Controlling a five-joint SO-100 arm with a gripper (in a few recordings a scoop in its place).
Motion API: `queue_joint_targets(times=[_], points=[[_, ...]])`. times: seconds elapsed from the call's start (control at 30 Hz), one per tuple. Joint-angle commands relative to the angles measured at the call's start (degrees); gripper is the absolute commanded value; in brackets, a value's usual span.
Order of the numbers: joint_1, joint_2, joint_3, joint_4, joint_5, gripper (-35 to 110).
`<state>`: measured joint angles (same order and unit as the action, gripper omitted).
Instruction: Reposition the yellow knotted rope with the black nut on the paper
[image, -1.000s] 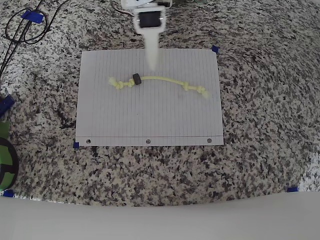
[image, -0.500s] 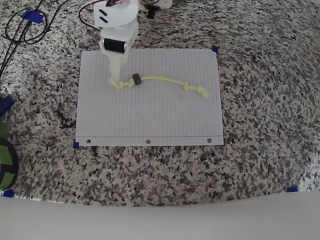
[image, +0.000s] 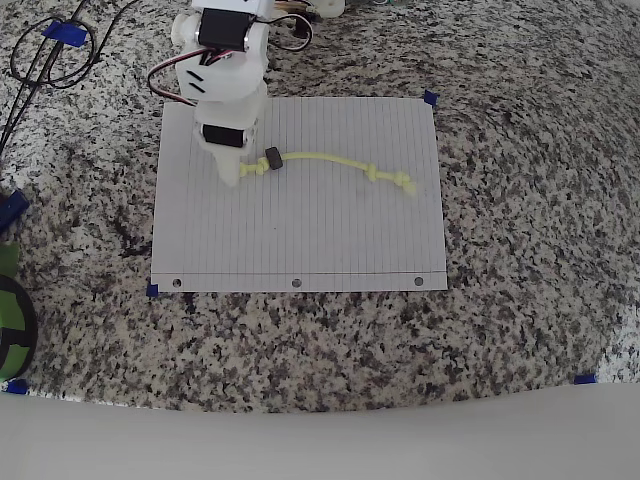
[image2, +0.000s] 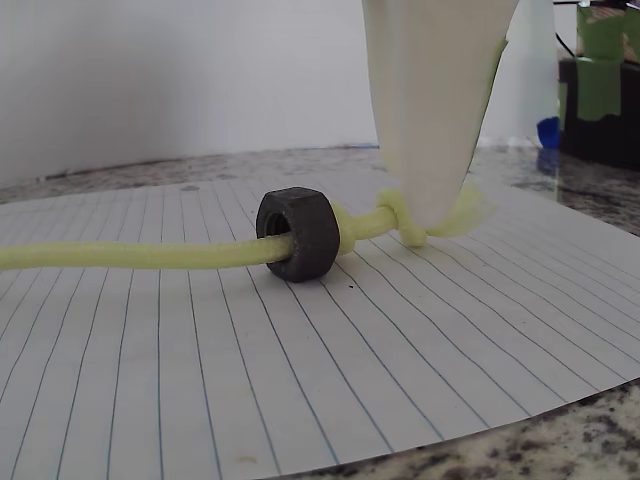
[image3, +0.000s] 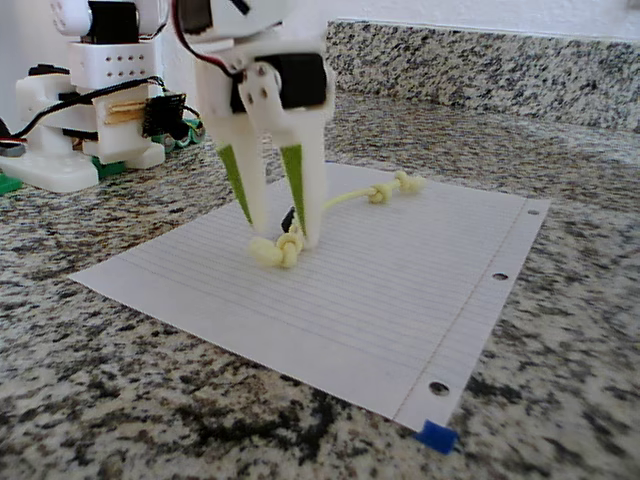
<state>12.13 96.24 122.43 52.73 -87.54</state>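
Gripper (image3: 278, 235) stands with fingers (image3: 303, 195) apart, straddling the rope (image: 330, 160) knot beside the nut (image2: 298, 233), on the left part of the paper (image: 300, 235).

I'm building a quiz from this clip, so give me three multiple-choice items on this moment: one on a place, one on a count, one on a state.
1. Where is the black nut?
A. threaded on the yellow knotted rope
B. on the granite
C. inside a punched hole

2. How many punched holes show along the paper edge, overhead view?
A. one
B. three
C. five

3. How do the gripper jaws stand?
A. raised high
B. apart, straddling the rope's end knot
C. holding the nut

Answers: 1 A, rope passes through it; 2 B, three dots along the near edge; 3 B, fixed view shows a gap between them.
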Motion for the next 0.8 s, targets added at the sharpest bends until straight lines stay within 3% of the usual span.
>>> queue_joint_targets(times=[0.0, 0.17, 0.77], points=[[-0.1, -0.7, -2.9, -0.9, 0.6, 46], [-1.2, -1.9, -3.2, -2.7, 0.6, 35], [-1.8, -4.7, -3.2, -5.9, 0.0, 28]])
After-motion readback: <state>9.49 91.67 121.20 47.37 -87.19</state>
